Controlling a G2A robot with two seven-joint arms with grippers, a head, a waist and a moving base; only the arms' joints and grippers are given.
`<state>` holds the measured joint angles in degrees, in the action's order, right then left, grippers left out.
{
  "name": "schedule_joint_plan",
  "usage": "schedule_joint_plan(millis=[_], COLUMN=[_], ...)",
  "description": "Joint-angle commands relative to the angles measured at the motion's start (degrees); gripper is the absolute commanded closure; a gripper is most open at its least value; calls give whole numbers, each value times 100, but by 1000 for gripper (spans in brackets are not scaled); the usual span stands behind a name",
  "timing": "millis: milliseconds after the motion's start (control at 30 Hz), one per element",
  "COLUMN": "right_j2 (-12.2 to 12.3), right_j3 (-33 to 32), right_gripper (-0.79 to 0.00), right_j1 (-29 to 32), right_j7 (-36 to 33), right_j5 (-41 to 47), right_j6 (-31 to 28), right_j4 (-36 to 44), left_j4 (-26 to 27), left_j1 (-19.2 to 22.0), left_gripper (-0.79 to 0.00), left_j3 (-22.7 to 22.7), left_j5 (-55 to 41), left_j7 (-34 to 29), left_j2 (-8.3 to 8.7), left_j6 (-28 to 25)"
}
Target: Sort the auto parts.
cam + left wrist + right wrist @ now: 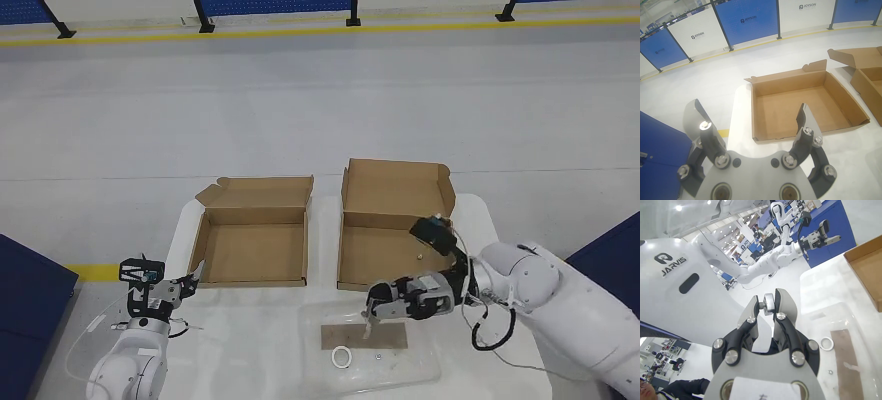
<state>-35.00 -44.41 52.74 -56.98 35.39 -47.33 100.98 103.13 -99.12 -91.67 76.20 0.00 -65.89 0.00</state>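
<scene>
A small silvery metal part (769, 306), a blocky head on a short round stem, sits pinched between the fingers of the right gripper (766, 300), which are closed tight on its two ends. The gripper hovers over the far edge of a clear plastic tray (420, 365) at 6 o'clock of the tabletop (250, 320). In the tray lies a flat brown strip (365, 336). A white ring (341, 357) is just beside the strip at its 7 o'clock, and a tiny washer (378, 357) rests just off its near edge. Two shallow open cardboard boxes stand side by side at 12 o'clock of the tray, the left box (250, 253) and the right box (385, 245). At 8 o'clock of the left box, the left gripper (190, 275) hangs with its fingers spread wide, holding nothing.
</scene>
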Motion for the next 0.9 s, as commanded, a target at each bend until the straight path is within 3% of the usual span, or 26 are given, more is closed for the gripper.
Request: schedule_joint_plan(millis=[0, 200, 500, 867], right_j2=[-1, -6, -268, -666], right_j3=[-6, 6, 177, -217], right_gripper=[0, 0, 0, 0], right_j1=[8, 25, -2, 147], right_j7=[3, 22, 165, -429], right_j5=[-30, -21, 2074, 3971], right_j6=[-3, 12, -164, 429], right_j4=[-1, 26, 726, 1132], left_j4=[0, 0, 0, 0], left_j1=[0, 0, 0, 0], left_gripper=[-785, -785, -785, -785], left_j3=[0, 0, 0, 0], left_j5=[0, 0, 0, 0], left_j7=[0, 0, 0, 0], left_j2=[0, 0, 0, 0], left_j6=[0, 0, 0, 0])
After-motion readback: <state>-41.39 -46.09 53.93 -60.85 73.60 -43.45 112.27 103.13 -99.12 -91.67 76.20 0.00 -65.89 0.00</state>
